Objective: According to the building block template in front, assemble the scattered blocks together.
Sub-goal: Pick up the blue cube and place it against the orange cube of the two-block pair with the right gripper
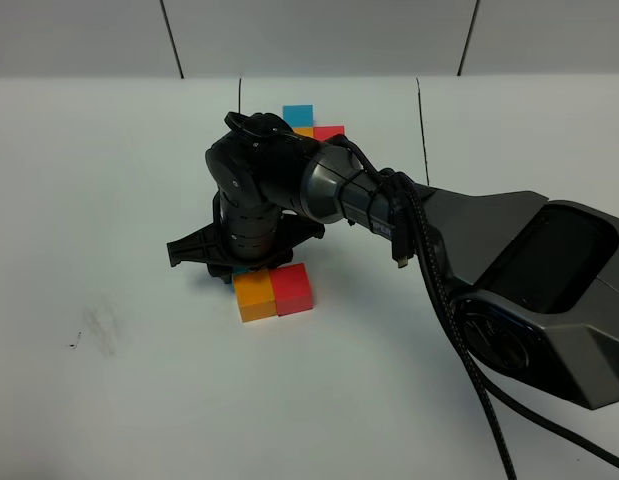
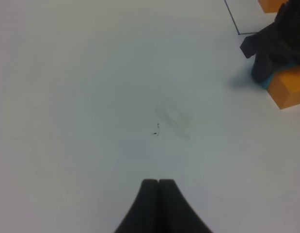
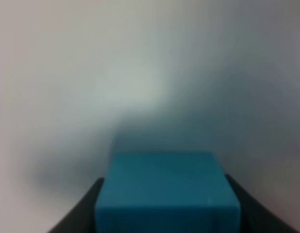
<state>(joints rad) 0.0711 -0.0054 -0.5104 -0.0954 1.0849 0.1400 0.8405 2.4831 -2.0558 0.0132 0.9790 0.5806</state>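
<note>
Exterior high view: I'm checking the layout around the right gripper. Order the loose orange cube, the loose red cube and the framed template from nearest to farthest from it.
1. Orange cube, directly in front of the right gripper, touching the red one.
2. Red cube, one place further right.
3. Building block template, far behind the arm at the table's back, partly hidden.

The orange cube point(image 1: 254, 297) touches the red cube point(image 1: 293, 288) on its right. The blue cube point(image 3: 166, 191) sits between the right gripper's point(image 1: 234, 268) fingers, just behind the orange cube. The template point(image 1: 311, 122) lies farther back.
</note>
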